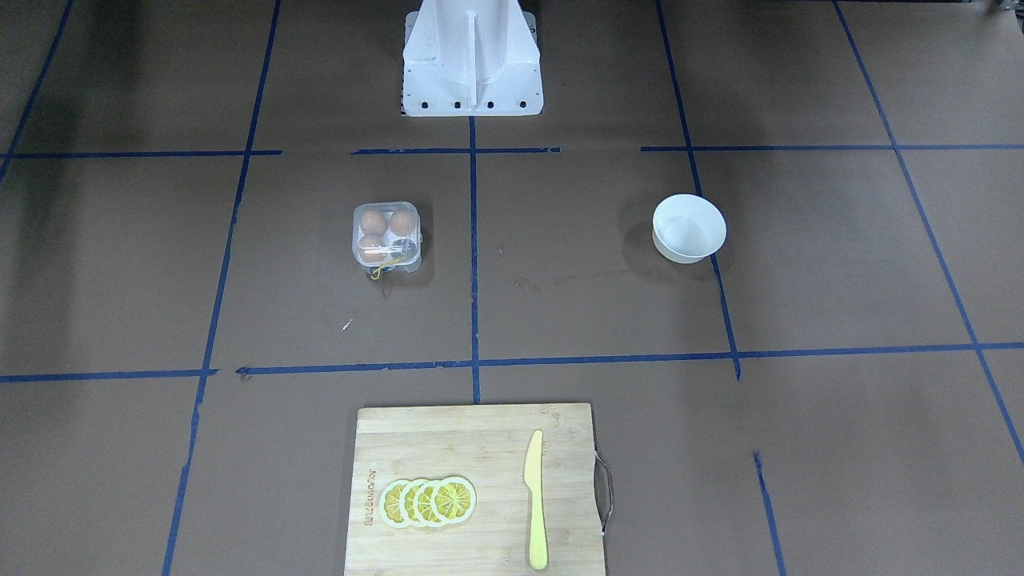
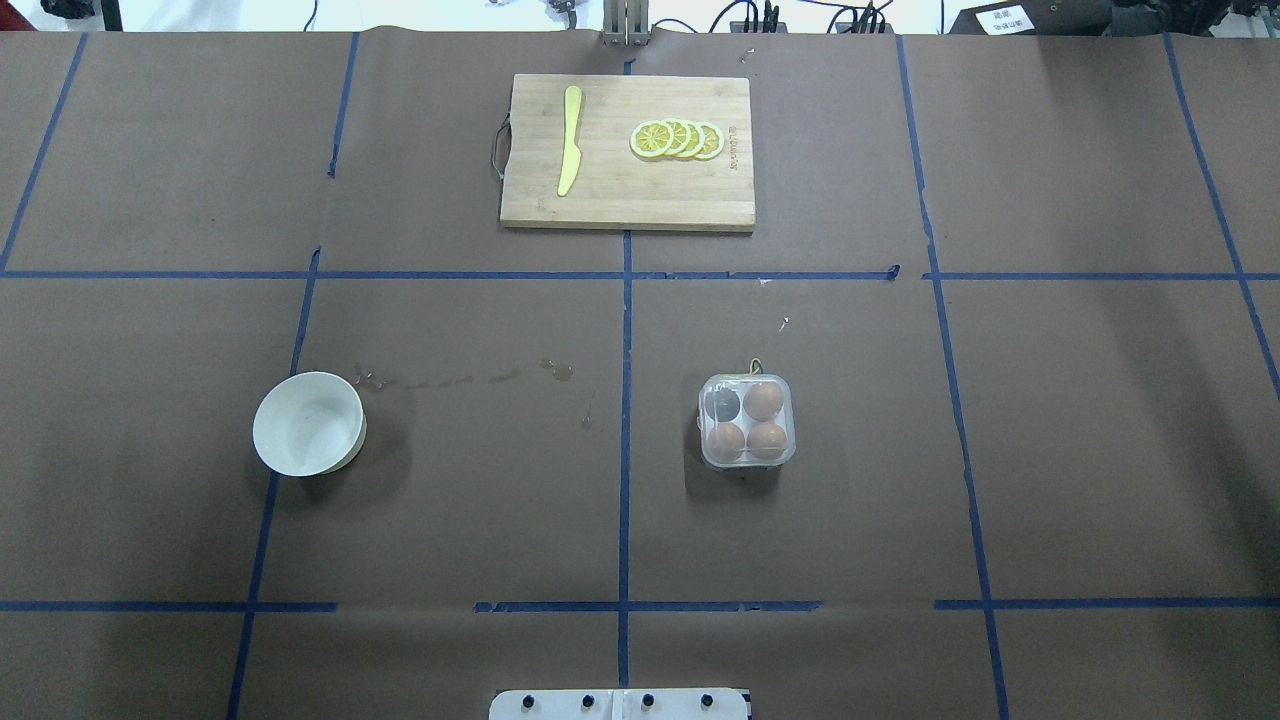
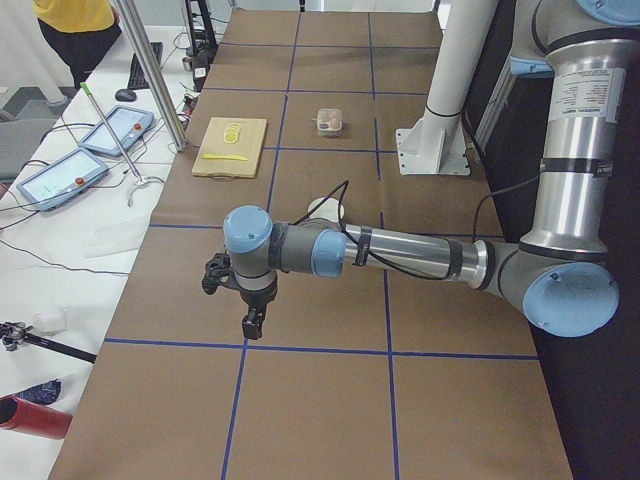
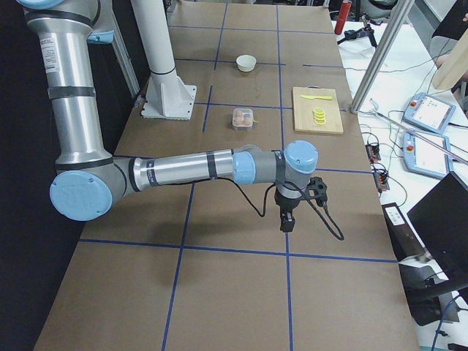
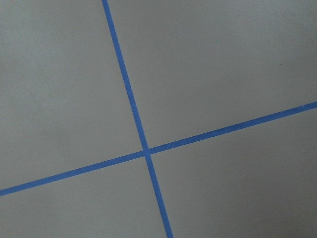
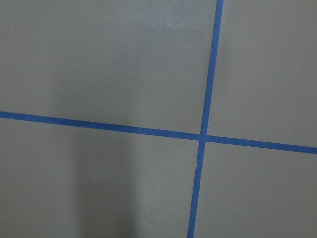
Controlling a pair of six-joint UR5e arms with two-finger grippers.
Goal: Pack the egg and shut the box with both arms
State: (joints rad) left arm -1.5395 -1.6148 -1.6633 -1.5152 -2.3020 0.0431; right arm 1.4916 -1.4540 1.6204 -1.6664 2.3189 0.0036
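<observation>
The clear box (image 1: pixel 386 234) stands right of the table's middle line in the overhead view (image 2: pixel 747 421). It holds three tan-brown eggs (image 2: pixel 764 400) and one dark empty cell (image 2: pixel 720 403). No raised lid shows, and a yellow string hangs at its far side. The left gripper (image 3: pixel 253 322) hangs over bare table far from the box, as does the right gripper (image 4: pixel 287 221). Each shows only in a side view, so I cannot tell whether it is open or shut. Both wrist views show only brown table and blue tape.
A white bowl (image 2: pixel 308 423) stands left of the middle line. A wooden cutting board (image 2: pixel 640 195) at the far edge carries a yellow knife (image 2: pixel 569 153) and lemon slices (image 2: pixel 678 139). The white pedestal (image 1: pixel 471 60) stands at the robot's side.
</observation>
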